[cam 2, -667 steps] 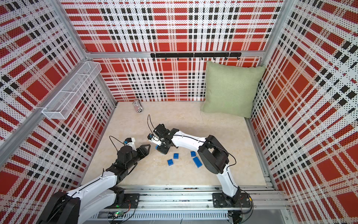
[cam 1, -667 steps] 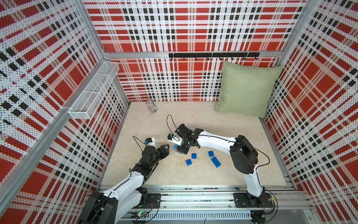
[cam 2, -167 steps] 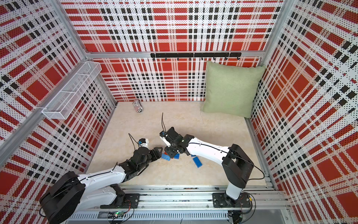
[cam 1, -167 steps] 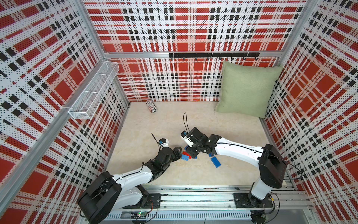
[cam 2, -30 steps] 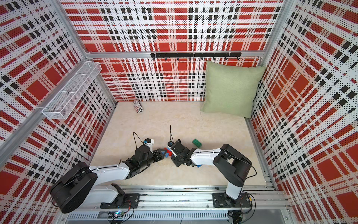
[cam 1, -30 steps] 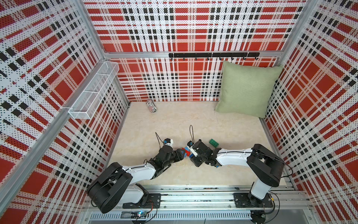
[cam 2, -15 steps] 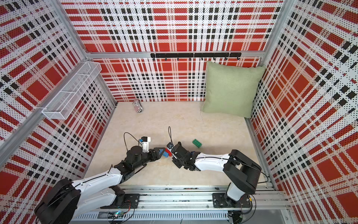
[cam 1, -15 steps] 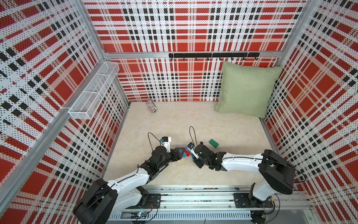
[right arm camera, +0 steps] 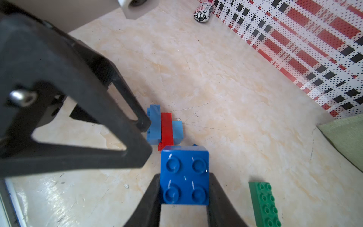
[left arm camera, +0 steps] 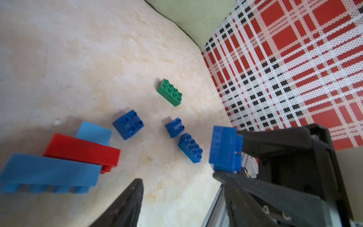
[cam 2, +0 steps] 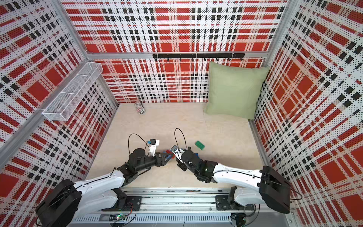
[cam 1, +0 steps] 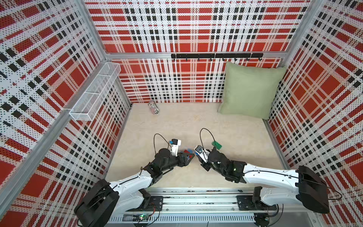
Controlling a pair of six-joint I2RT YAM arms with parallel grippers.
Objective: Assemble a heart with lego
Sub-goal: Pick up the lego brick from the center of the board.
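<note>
Two grippers: the left gripper (cam 1: 190,156) and right gripper (right arm camera: 184,177) face each other, tips near but apart, at the near middle of the table (cam 1: 176,125).
Right jaws: pinching a blue square brick (left arm camera: 224,149) by two opposite sides, studs toward the right wrist camera.
Left jaws: spread over bare table; only one finger (left arm camera: 127,202) is clear in the left wrist view.
Heart cluster (right arm camera: 166,127): a red brick joined between two blue ones, on the table just far of the left gripper's tip; whether the tip touches it cannot be told.
Green brick (cam 1: 217,145): alone, right of and farther than the cluster; all four views show it.
Left wrist view only: two loose blue square bricks (left arm camera: 128,124) (left arm camera: 174,127) and a long blue brick (left arm camera: 190,148), between the cluster and the right gripper; hard to make out in both top views.
Right wrist view, not left: striped can (right arm camera: 202,11), lying far left by the back wall.
Pillow (cam 1: 249,90): green, far right corner.
</note>
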